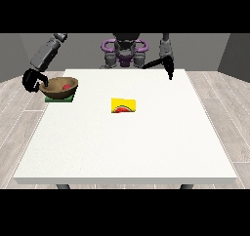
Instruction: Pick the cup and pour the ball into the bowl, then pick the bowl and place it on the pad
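Bowl (59, 88): brown, sitting on the green pad (59, 99) near the table's (127, 147) far corner at the view's left, slightly tilted.
Ball (66, 86): a red patch shows inside the bowl, so the pour looks done.
Cup (123, 106): yellow, lying on its side near the table's middle, well apart from the bowl.
Hand at view's left (33, 80): fingers curled at the bowl's outer rim, apparently gripping it (exact contact is hard to read).
Hand at view's right (169, 70): hangs over the far edge, away from everything; I cannot tell how its fingers lie.
Step in hand: setting the bowl on the pad, seemingly near its end.
Doing it well: level the bowl so its base lies flat and centred on the pad, then uncurl the fingers outward and lift clear without dragging the rim, lest the ball roll out.
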Tool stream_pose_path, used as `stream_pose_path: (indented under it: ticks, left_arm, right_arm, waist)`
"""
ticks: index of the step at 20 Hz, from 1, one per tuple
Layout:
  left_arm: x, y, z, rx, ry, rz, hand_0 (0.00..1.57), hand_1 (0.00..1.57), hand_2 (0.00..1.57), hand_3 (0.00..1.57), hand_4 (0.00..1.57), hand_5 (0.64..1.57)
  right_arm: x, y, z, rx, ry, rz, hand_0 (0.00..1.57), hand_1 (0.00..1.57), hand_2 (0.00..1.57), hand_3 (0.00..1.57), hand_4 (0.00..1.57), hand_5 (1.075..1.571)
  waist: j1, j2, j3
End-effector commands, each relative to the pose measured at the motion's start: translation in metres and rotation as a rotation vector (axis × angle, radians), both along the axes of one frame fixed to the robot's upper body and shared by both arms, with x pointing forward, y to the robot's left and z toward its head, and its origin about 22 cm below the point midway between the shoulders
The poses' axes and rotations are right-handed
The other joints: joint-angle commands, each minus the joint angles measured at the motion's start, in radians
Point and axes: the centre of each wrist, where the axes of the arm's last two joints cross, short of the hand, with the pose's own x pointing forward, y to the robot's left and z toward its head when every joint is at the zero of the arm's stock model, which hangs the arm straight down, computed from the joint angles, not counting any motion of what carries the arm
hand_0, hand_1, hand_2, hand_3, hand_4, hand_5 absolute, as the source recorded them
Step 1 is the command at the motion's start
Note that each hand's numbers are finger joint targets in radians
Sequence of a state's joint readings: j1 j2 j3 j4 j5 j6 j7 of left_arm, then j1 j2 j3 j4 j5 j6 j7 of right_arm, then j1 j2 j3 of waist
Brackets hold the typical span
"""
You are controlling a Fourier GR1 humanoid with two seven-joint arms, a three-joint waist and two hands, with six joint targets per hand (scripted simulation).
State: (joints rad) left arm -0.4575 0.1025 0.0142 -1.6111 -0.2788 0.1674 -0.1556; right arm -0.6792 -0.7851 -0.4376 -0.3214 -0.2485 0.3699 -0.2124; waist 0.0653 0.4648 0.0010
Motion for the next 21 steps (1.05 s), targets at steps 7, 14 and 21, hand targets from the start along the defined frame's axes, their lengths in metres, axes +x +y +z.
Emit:
stream_pose_path:
  ticks: [7, 14, 21]
  left_arm:
    - [-0.009, 0.008, 0.010, -0.020, -0.058, 0.020, 0.00, 0.00, 0.00, 0.00, 0.00, 1.565]
    - [-0.030, 0.006, 0.018, -0.013, -0.055, 0.019, 0.00, 0.00, 0.00, 0.00, 0.00, 1.568]
    - [-0.015, 0.003, -0.014, -0.026, 0.086, 0.037, 0.00, 0.00, 0.00, 0.00, 0.00, 1.569]
  right_arm:
    - [-0.020, -0.033, 0.034, -0.155, 0.043, -0.144, 0.18, 0.18, 0.47, 0.43, 0.00, 1.489]
    - [-0.016, -0.035, 0.050, -0.155, 0.027, -0.137, 0.00, 0.00, 0.36, 0.26, 0.00, 1.489]
    - [-0.030, -0.061, 0.138, -0.122, 0.010, -0.027, 0.00, 0.00, 0.19, 0.29, 0.00, 1.503]
  waist:
    - [-0.016, 0.055, 0.0003]
    - [-0.018, 0.046, 0.0008]
    - [-0.054, -0.096, -0.0023]
